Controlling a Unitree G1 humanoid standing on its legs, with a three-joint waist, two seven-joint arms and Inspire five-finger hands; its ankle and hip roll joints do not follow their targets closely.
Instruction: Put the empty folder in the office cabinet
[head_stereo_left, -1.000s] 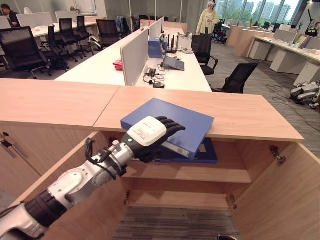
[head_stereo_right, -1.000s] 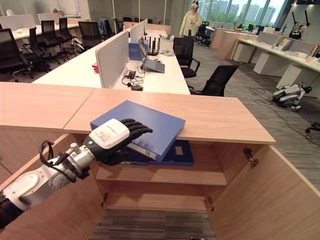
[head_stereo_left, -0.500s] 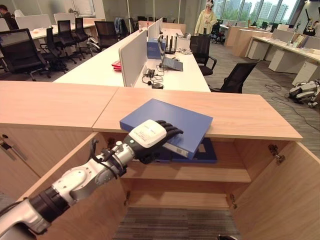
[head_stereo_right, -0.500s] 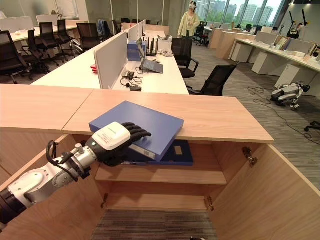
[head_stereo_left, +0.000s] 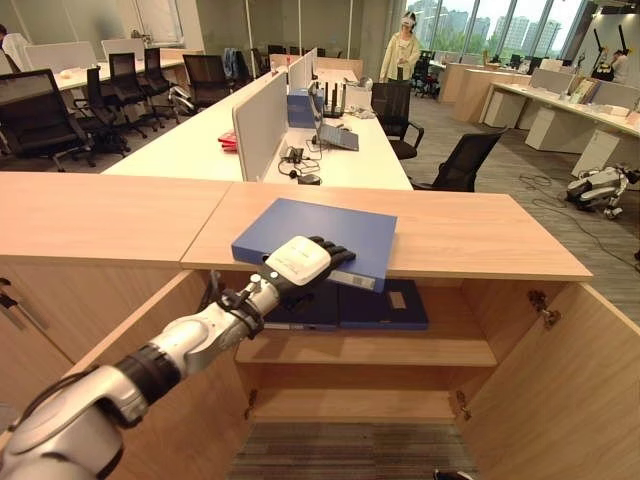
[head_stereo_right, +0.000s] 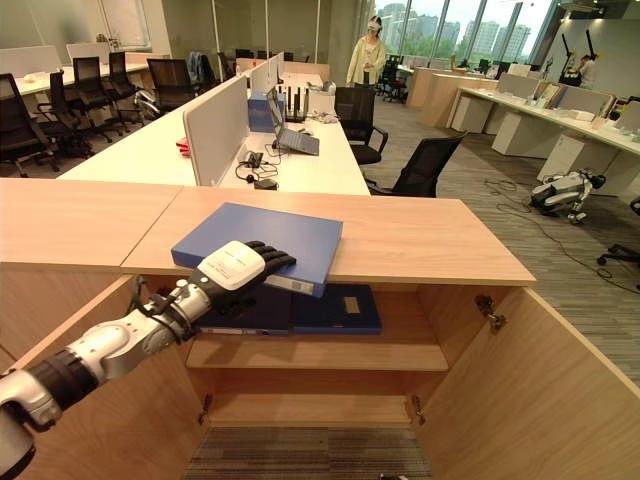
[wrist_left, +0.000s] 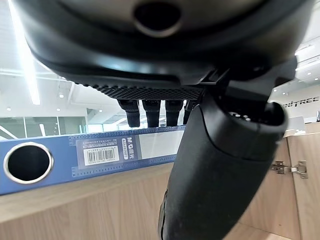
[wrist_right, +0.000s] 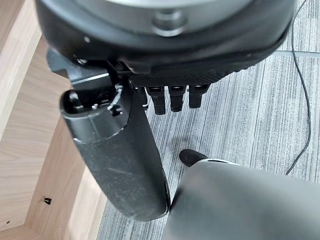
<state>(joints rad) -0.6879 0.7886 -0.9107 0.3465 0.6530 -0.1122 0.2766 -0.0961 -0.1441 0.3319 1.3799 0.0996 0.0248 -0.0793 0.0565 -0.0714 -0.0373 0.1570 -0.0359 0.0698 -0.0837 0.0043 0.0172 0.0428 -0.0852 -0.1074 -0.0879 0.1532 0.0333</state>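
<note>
A blue folder (head_stereo_left: 325, 230) lies on the wooden cabinet top (head_stereo_left: 480, 235), its labelled spine (wrist_left: 60, 157) jutting a little past the front edge. My left hand (head_stereo_left: 295, 262) rests open on that front edge, fingers (wrist_left: 150, 112) stretched over the cover and thumb (wrist_left: 215, 165) in front of the spine. The cabinet below stands with both doors swung wide. On its upper shelf (head_stereo_left: 420, 348) lie two dark blue folders (head_stereo_left: 385, 303). My right hand (wrist_right: 120, 150) hangs idle over the grey carpet, its fingers relaxed.
The cabinet's right door (head_stereo_left: 590, 400) and left door (head_stereo_left: 170, 340) flank the opening. A lower shelf (head_stereo_left: 350, 405) is bare. Behind the cabinet stand white desks (head_stereo_left: 200, 140) with dividers, black chairs (head_stereo_left: 465, 160) and a person (head_stereo_left: 403, 55) far off.
The folder was tilted and hung well past the front edge; now it lies flatter and farther back on the top, with my left hand still on it. The camera has shifted slightly.
</note>
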